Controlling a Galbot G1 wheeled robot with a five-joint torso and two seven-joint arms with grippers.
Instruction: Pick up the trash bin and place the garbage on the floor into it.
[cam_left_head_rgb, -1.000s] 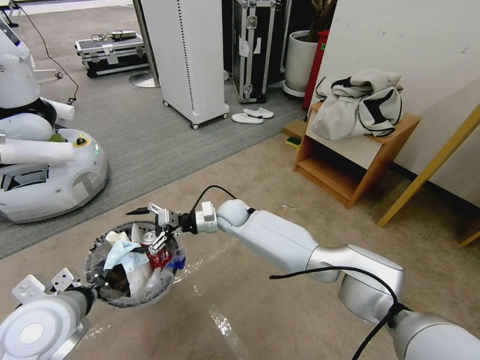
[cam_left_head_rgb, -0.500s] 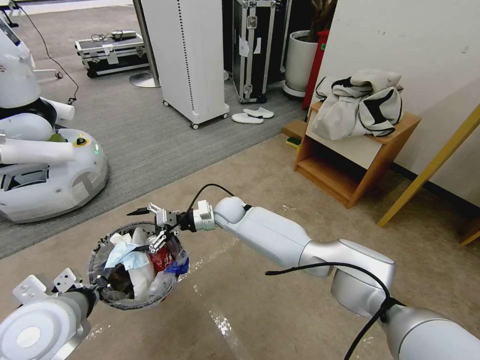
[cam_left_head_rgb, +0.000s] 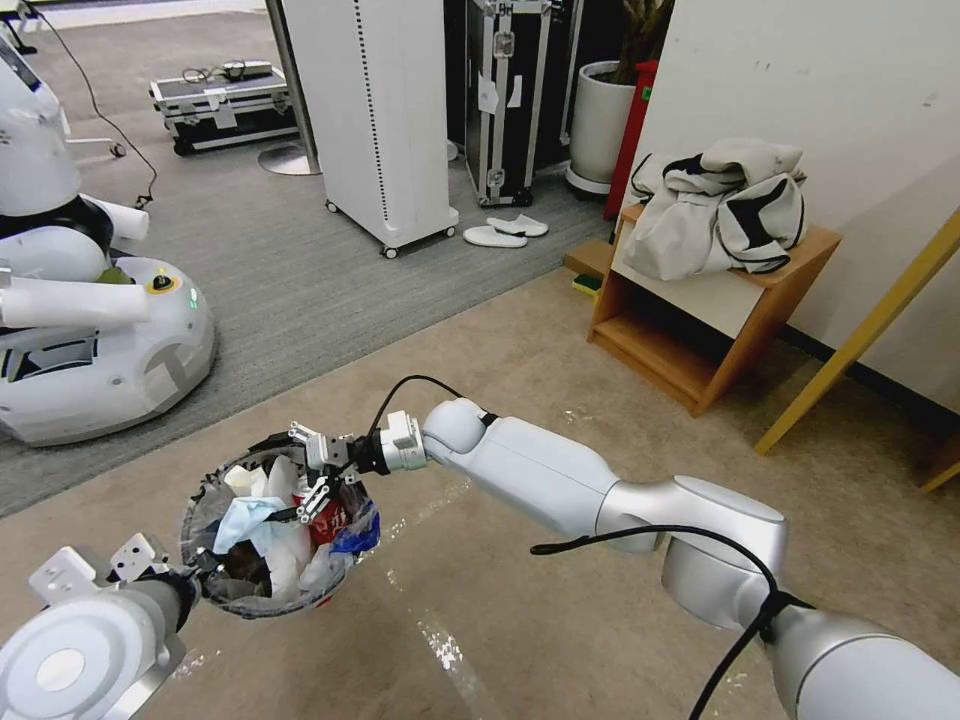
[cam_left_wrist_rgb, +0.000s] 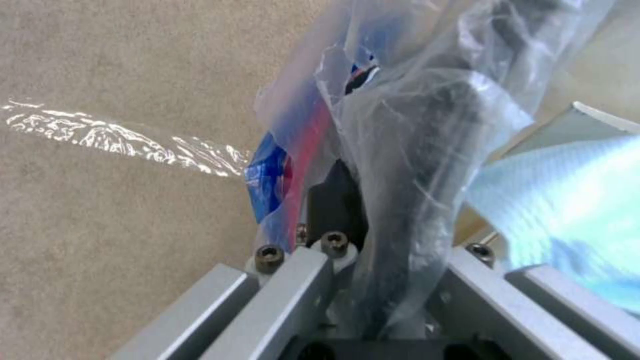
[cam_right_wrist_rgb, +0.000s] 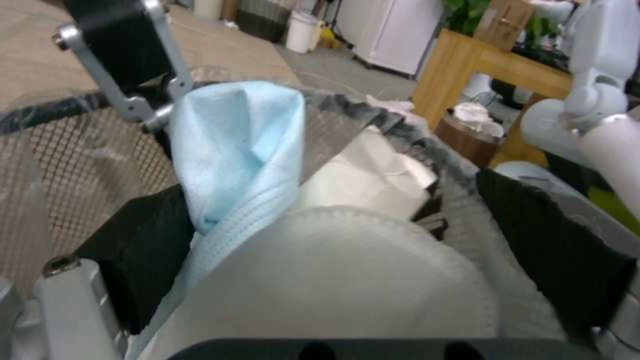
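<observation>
The left gripper (cam_left_head_rgb: 190, 585), nearest the robot, is clamped on the near rim of the bin (cam_left_head_rgb: 205, 505), pinching the clear liner (cam_left_wrist_rgb: 413, 150) between its jaws and holding the bin off the floor. Inside the bin lie the blue cloth (cam_left_head_rgb: 243, 518), white papers (cam_left_head_rgb: 285, 555) and red can (cam_left_head_rgb: 325, 515). Over the bin's far rim the right gripper (cam_left_head_rgb: 310, 468) hovers, jaws spread wide and holding nothing, with the trash directly beneath them. Its wrist view looks between the open pads at the cloth (cam_right_wrist_rgb: 233, 150) in the bin below. Judging from this, the left arm is the nearer one to the load.
</observation>
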